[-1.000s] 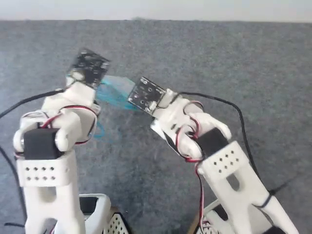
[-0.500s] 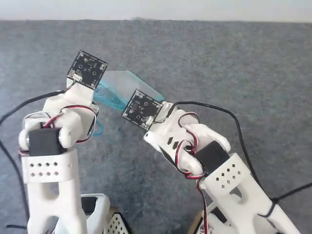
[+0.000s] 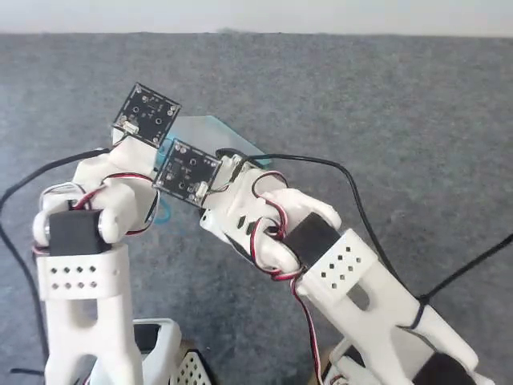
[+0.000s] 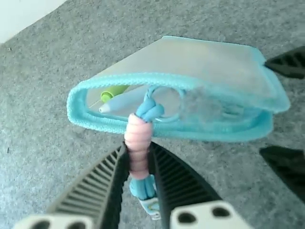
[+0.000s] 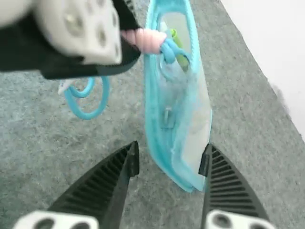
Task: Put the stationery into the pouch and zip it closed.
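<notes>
Pouch (image 4: 190, 62) partly unzipped | left end effector (image 4: 137, 151) clamped on pink pull (image 4: 137, 131) | right end effector (image 5: 170, 151) part open, astride its end

One pouch (image 4: 200, 62), one pink zip pull (image 4: 137, 143), one blue loop (image 5: 86, 116)

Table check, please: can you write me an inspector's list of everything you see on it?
Surface: grey carpet-like mat.
Job's things: teal pouch, mouth open by the pink zip pull; green stationery and a pale pen inside.
Clutter: nothing seen.
Tools: left tool shut on the zip pull; right tool open, jaws either side of the pouch's other end.
Cables: black cable and red-white wires on an arm.
Surroundings: pale wall behind the mat.
</notes>
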